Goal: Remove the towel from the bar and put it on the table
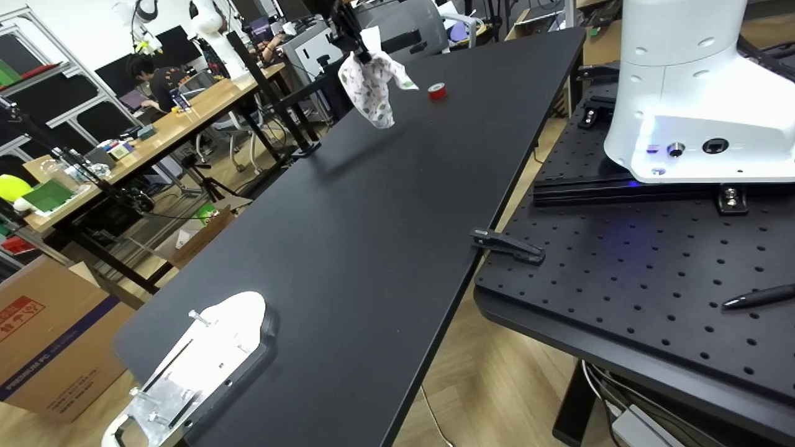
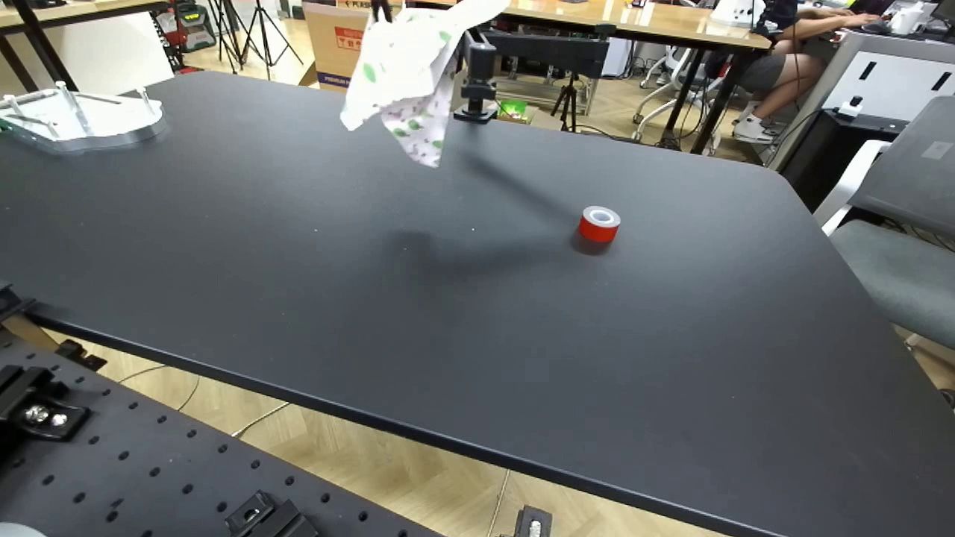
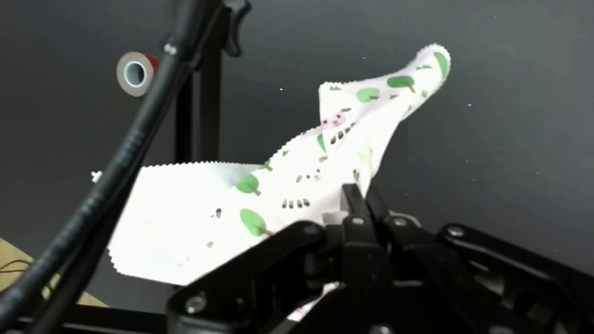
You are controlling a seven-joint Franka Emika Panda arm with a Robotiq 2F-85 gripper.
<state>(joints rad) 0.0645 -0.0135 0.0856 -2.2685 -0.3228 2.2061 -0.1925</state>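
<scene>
The towel is white with green trees and pink animals. It hangs in the air above the black table point(image 1: 372, 211) in both exterior views point(image 1: 369, 90) point(image 2: 406, 71) and fills the middle of the wrist view point(image 3: 278, 195). My gripper point(image 3: 364, 192) is shut on the towel, with a fold between its fingertips; it also shows at the towel's top in an exterior view point(image 1: 357, 53). The black bar point(image 1: 400, 41) of a stand is right behind the towel, also in an exterior view point(image 2: 552, 54). I cannot tell whether the towel still touches the bar.
A red tape roll point(image 1: 437, 92) stands on the table, also in an exterior view point(image 2: 598, 225) and the wrist view point(image 3: 135, 74). A white metal fixture point(image 1: 205, 347) lies at the table's end. A dark rod point(image 3: 134, 134) crosses the wrist view's left. A chair point(image 2: 910, 194) stands beside the table.
</scene>
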